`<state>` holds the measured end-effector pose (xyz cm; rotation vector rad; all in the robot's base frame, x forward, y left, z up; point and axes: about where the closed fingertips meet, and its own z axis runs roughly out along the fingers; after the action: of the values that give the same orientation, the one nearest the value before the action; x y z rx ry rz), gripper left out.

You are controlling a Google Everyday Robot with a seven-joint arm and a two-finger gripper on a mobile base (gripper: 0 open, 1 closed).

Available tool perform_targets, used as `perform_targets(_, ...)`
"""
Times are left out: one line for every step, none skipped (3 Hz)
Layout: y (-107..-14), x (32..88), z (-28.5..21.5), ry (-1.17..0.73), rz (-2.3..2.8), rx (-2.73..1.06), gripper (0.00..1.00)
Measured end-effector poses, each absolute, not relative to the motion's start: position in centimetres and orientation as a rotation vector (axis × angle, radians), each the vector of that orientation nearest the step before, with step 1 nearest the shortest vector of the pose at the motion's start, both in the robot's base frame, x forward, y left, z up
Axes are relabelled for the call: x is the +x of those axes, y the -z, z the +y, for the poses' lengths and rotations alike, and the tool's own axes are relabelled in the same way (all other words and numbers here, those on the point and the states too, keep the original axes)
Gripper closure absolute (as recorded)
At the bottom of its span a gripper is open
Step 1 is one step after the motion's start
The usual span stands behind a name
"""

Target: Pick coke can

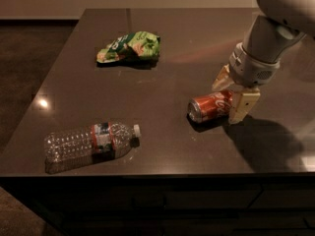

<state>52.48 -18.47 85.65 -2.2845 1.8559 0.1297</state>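
The coke can (207, 107) is red with white script and lies on its side on the dark table (162, 68), right of centre, silver top facing left. My gripper (233, 93) comes down from the upper right and is open. Its cream fingers straddle the can's right end: one finger (243, 107) stands in front of the can, the other (222, 77) behind it. I cannot tell whether the fingers touch the can.
A clear plastic bottle with a red label (91, 140) lies on its side at the front left. A green snack bag (130, 47) lies at the back left. The table's front edge (157, 173) runs close below the bottle and well below the can.
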Motion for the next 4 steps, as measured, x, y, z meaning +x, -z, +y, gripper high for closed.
perform_targets(-85.9,52.5,-18.1,-0.157,1.863,-2.283,0.58)
perform_targets(-87.5,52.6,-17.9,-0.174,1.870,-2.240,0.81)
perform_targets(-89.8,52.8,-17.8,-0.191,1.867,-2.186,1.00)
perform_targets(-95.5,53.6,-17.0,-0.158,1.820,-2.108,1.00)
